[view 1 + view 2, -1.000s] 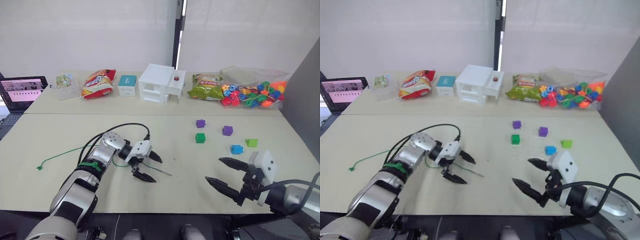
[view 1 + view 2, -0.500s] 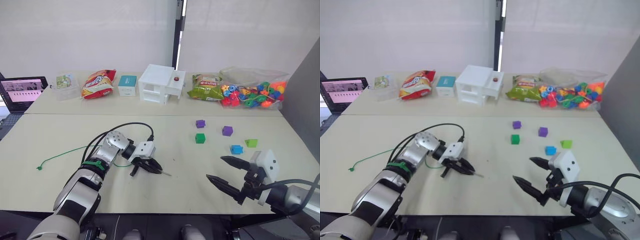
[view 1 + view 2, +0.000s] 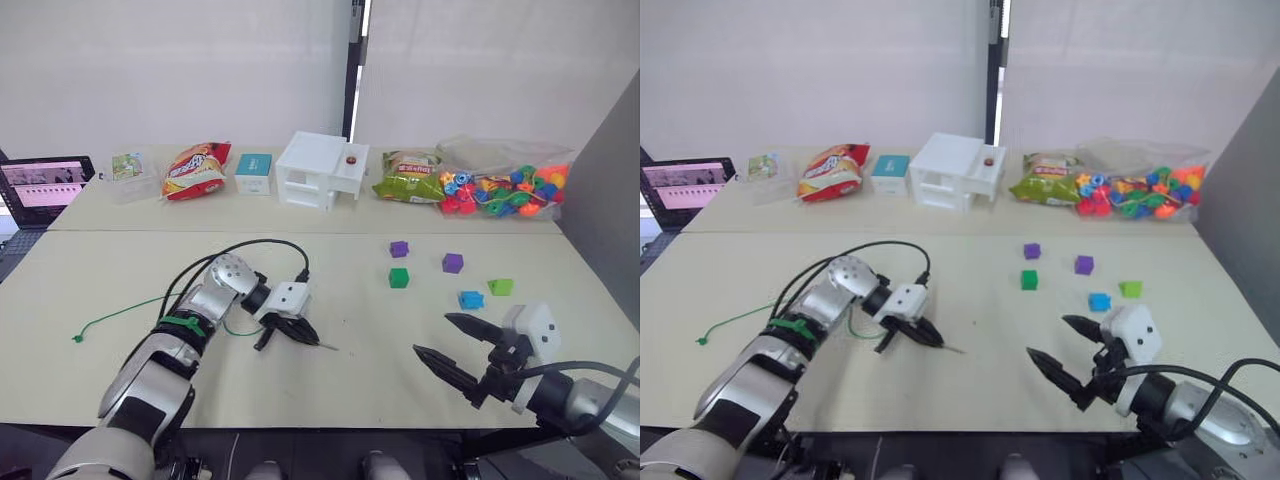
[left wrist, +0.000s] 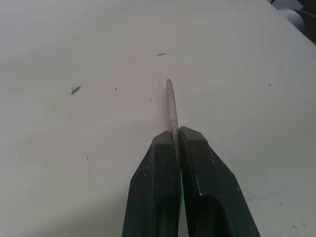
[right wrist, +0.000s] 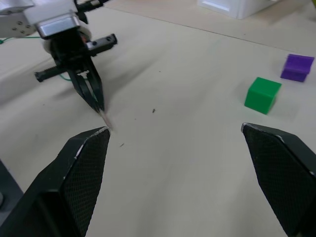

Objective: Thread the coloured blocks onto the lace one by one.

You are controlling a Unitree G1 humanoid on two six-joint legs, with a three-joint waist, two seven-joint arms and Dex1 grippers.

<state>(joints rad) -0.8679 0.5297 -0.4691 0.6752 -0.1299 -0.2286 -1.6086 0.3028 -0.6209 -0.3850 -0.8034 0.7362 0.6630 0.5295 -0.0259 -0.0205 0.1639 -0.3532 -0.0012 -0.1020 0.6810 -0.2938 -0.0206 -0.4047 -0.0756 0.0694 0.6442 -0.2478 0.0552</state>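
Pinching the stiff tip of the lace (image 3: pixel 327 346), the left gripper (image 3: pixel 305 338) has its fingers (image 4: pixel 163 197) closed flat against each other on the shaft, so that a short length of needle projects beyond them, low over the tabletop (image 3: pixel 340 390). The needle's long axis runs from the left gripper toward the robot's right, roughly in the direction of the right gripper (image 3: pixel 448 342). Behind the left gripper the green cord trails off to the robot's left, ending in a small knotted tail (image 3: pixel 77 338) on the tabletop. The right gripper hovers with its fingers (image 5: pixel 84 168) spread wide and holding nothing. The coloured blocks lie loose, none threaded: two purple cubes (image 3: pixel 399 248) (image 3: pixel 452 262), a dark green cube (image 3: pixel 399 277), a blue flower-shaped bead (image 3: pixel 469 299) and a lime green wedge (image 3: pixel 500 287). All five sit beyond the right gripper and well apart from the needle tip; the right arm is judged the nearer to them.
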